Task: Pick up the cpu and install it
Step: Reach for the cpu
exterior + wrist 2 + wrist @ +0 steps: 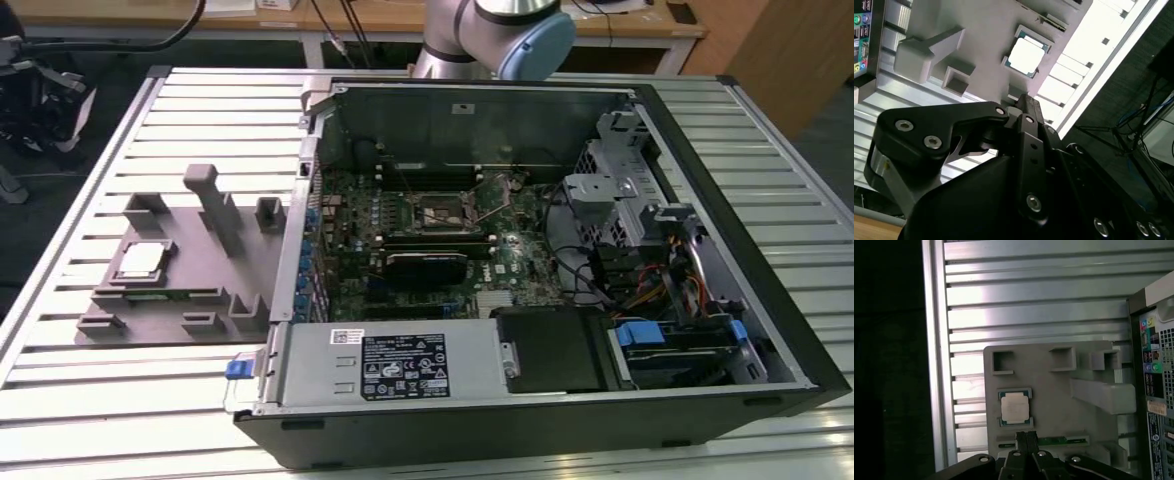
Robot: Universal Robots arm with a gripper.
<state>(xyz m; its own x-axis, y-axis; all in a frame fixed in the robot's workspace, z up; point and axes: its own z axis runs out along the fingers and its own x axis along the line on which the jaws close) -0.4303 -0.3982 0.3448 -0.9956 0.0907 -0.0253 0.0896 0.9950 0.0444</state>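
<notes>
The cpu lies in the grey fixture, apart from the tool.

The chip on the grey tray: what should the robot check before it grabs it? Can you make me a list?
1. Chip lies flat in its pocket on the grey tray: ok.
2. Nothing lies on top of the chip: ok.
3. Gripper is empty: ok.
4. Gripper is open enough to grab: not ok, it is shut.
5. Socket in the computer is open and empty: cannot tell.
</notes>
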